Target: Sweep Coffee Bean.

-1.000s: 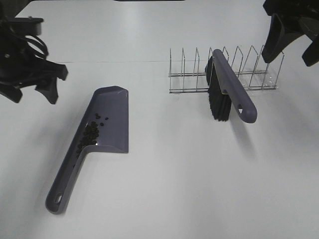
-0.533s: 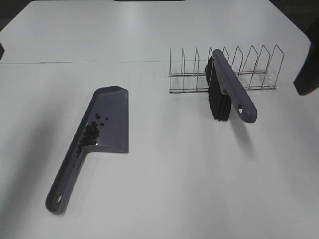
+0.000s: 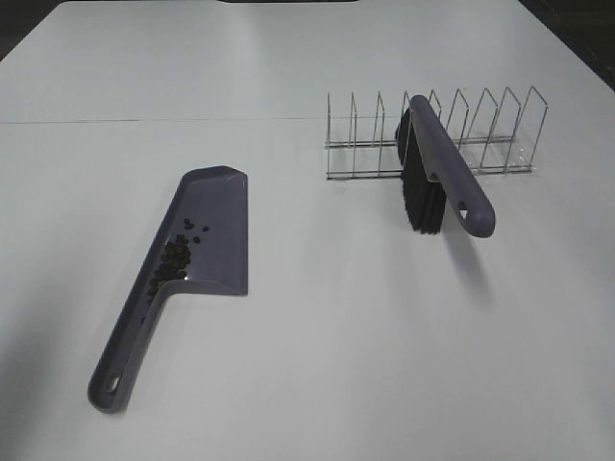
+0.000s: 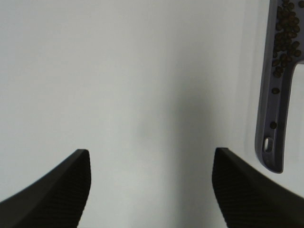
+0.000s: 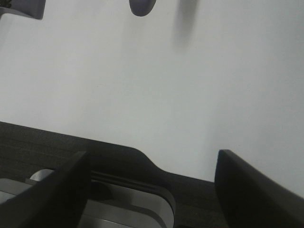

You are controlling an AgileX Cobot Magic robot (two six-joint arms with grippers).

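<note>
**Coffee bean collected in dustpan; both arms withdrawn**

Coffee bean (image 3: 175,259) status: the beans lie heaped in the dustpan, at the narrow end where the tray meets the handle, with a few strays farther up the tray and, in my left wrist view, several down the handle channel (image 4: 275,90). I see no beans loose on the table.

1. Table (image 3: 336,336): white and flat. A second ago both my arms stood over its left and right edges in the high view; half a second ago only part of the right gripper showed at the right edge and a small dark tip of the left one at the left edge; now neither arm appears there.

2. Dustpan (image 3: 192,250): purple, lying flat on the left half of the table, handle toward the near edge. Position unchanged.

3. Wire rack (image 3: 432,134): stands at the far right. Unchanged.

4. Brush (image 3: 437,173): purple handle, black bristles down, leaning in the rack. Unchanged.

5. Left gripper (image 4: 149,190): jaws spread wide, holding nothing, over bare table beside the dustpan handle.

6. Right gripper (image 5: 149,190): jaws spread wide, holding nothing, above the table's edge.

Judgement: the withdrawal, with the brush racked and the beans contained, indicates that sweeping is complete.
</note>
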